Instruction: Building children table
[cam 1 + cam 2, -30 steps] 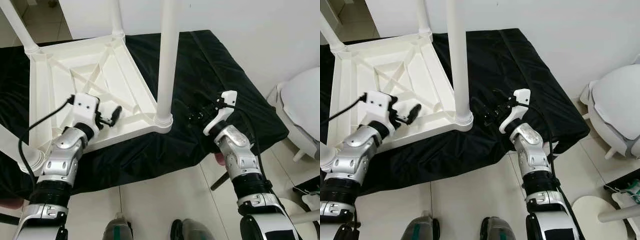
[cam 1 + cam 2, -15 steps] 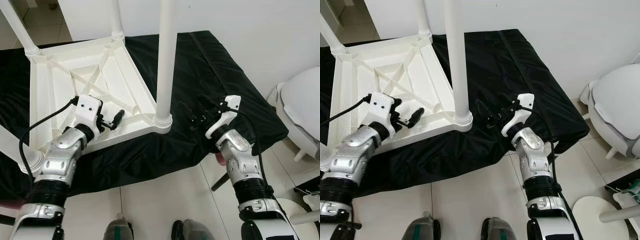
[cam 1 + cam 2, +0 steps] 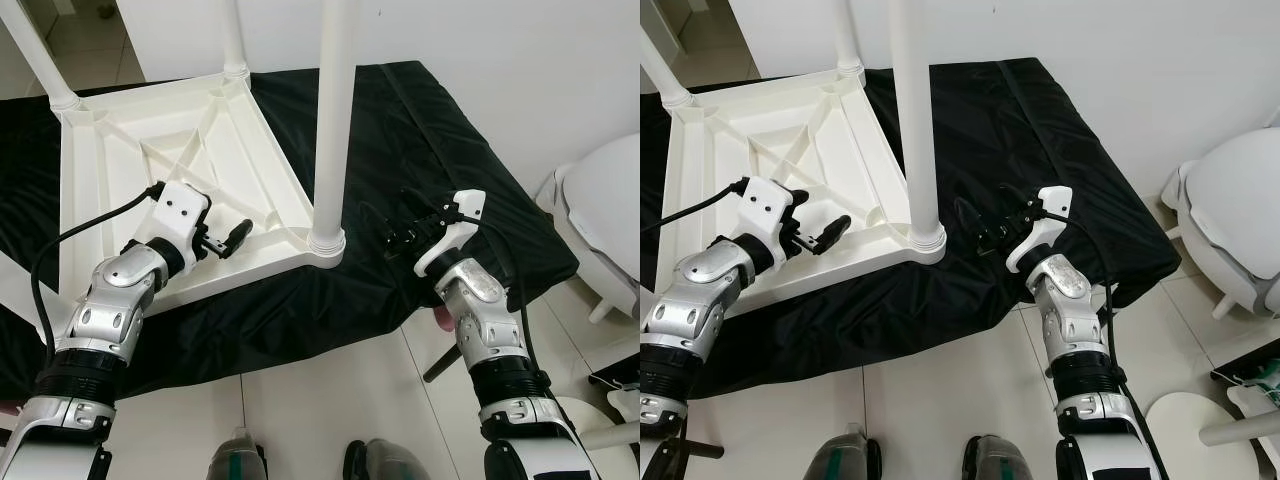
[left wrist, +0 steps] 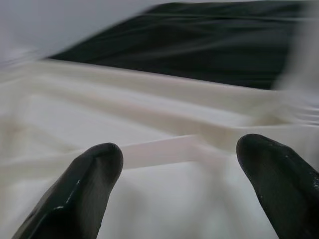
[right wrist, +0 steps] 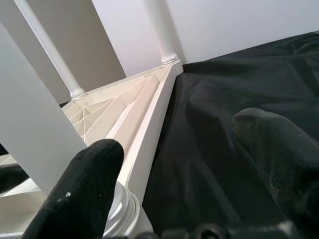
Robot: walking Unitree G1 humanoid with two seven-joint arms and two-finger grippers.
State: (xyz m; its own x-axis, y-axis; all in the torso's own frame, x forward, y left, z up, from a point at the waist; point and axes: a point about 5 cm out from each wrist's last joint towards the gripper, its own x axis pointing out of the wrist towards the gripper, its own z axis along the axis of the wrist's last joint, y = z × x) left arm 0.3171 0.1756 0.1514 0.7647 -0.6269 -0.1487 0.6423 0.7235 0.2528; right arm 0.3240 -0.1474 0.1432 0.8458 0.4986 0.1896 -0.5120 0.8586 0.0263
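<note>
Upturned white table (image 3: 170, 160) on black-draped counter (image 3: 440, 150). Near leg (image 3: 330, 120) upright, between hands. Right hand (image 3: 405, 232) spread, just beside leg; left hand (image 3: 225, 240) spread over underside, farther.

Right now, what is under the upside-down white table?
A black cloth lies under the white table and spreads past its edges. Whatever the cloth covers, and anything beneath the tabletop, is hidden.

Home room: tiled floor (image 3: 330, 400), white wall (image 3: 520, 60)
</note>
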